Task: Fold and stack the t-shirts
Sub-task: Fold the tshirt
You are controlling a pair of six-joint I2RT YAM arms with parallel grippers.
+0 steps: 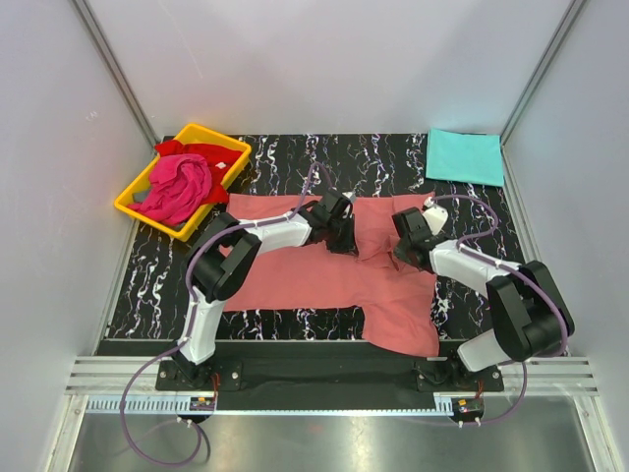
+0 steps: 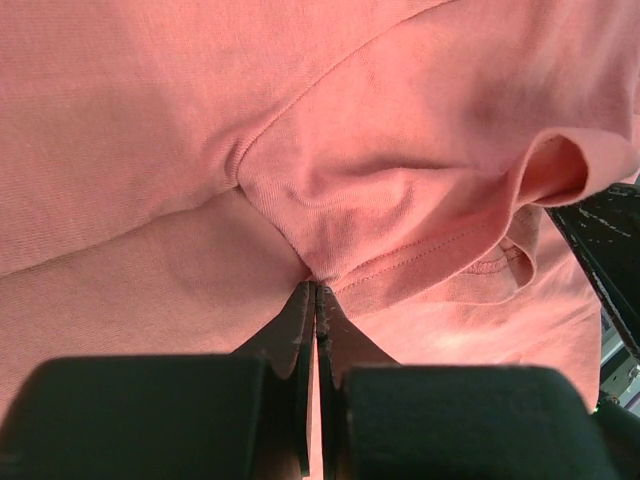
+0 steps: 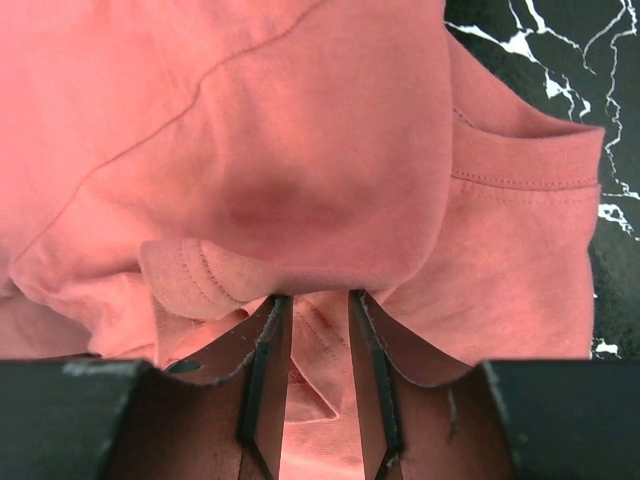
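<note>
The salmon-pink t-shirt (image 1: 324, 280) lies spread across the black marbled table, bunched along its far middle. My left gripper (image 1: 344, 236) sits there, shut on a puckered fold of that shirt (image 2: 350, 130), its tips (image 2: 314, 285) pressed together. My right gripper (image 1: 401, 241) is just to the right, jaws part-way apart around a thick fold of the same shirt (image 3: 300, 130), which bulges over its tips (image 3: 320, 298). A folded turquoise t-shirt (image 1: 464, 155) lies at the far right. The magenta t-shirt (image 1: 177, 187) and red t-shirt (image 1: 211, 152) lie crumpled in the tray.
The yellow tray (image 1: 128, 208) stands at the far left corner of the table (image 1: 285, 157). Grey walls close in the back and both sides. The table's marble surface (image 3: 530, 50) shows beside the shirt's sleeve.
</note>
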